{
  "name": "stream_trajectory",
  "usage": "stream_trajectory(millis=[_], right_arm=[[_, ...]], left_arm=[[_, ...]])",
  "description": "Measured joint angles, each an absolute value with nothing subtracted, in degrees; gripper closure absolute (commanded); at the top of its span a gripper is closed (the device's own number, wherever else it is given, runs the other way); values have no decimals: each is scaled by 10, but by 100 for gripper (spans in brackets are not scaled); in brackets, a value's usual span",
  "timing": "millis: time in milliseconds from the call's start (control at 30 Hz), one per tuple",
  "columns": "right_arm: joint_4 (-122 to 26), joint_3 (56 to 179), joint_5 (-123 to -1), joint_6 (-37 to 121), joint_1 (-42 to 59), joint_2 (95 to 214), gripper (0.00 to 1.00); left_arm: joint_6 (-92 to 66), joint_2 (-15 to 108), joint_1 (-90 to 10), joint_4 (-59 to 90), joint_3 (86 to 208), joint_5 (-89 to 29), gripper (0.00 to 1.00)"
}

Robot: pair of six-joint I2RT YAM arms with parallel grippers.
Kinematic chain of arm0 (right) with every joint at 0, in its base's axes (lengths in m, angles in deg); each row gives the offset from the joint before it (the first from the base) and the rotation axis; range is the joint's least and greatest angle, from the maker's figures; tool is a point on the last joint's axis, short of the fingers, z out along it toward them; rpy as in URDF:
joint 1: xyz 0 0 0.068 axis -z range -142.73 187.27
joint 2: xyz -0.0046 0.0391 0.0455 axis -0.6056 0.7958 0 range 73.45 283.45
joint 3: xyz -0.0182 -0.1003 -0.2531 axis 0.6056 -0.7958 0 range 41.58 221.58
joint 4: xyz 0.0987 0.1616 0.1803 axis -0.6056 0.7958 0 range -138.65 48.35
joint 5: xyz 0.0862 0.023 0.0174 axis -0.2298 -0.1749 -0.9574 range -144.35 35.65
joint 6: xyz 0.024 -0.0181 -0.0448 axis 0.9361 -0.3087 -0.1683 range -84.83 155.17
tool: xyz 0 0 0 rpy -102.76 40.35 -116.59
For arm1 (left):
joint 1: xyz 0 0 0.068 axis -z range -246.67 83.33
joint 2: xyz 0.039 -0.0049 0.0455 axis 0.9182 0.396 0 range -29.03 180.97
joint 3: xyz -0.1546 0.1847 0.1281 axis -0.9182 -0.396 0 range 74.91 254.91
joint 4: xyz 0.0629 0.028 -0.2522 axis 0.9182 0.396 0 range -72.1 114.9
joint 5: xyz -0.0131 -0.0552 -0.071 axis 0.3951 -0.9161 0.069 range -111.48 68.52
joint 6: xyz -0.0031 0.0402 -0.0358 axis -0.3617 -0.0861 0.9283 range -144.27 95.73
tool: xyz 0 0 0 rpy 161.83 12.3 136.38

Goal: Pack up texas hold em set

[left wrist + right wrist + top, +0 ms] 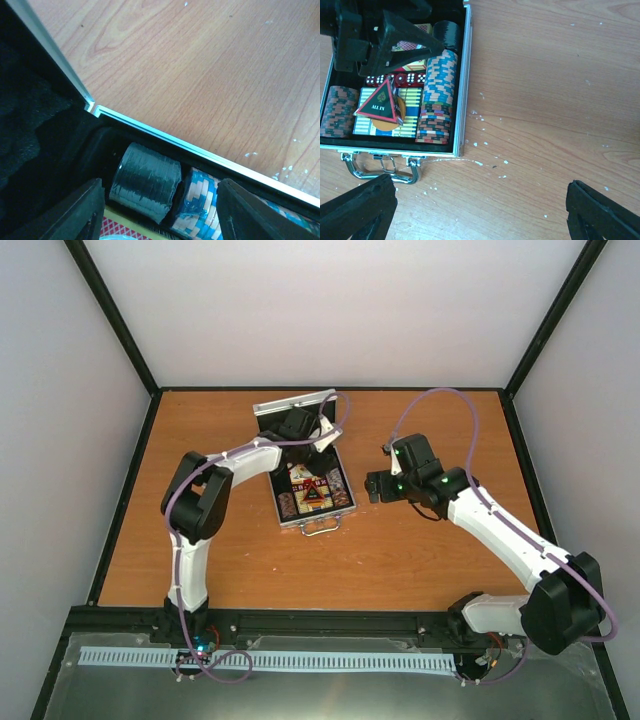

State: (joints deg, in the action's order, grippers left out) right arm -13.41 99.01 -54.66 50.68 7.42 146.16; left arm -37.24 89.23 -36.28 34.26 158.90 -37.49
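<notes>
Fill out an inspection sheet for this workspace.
Surface: wooden table, brown.
Job's things: case open, lid up; chips, dice, triangular button and orange disc inside.
Clutter: white crumbs beside the case.
End effectors: left end effector open over the black chips; right end effector open, empty, beside the case.
Cables: purple cable looped along each arm.
Surroundings: white walls, black frame.
</notes>
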Motion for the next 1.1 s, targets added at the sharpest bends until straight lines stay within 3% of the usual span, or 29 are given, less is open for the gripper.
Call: stream_trajectory(millis=[200, 600, 833, 1100], right_arm=[[-134, 990, -553, 507, 74, 1469, 8], [-99, 990, -499, 514, 113, 1430, 0], [-82, 989, -507, 513, 257, 1436, 1], [-74, 1007, -554, 501, 358, 1606, 3]], left_arm=[[-349, 858, -363, 342, 1581, -373, 36], [-223, 633, -363, 332, 1484, -409, 4], [-133, 538, -396, 345, 1466, -400, 0], [-24, 410, -520, 328, 1327, -428, 0]])
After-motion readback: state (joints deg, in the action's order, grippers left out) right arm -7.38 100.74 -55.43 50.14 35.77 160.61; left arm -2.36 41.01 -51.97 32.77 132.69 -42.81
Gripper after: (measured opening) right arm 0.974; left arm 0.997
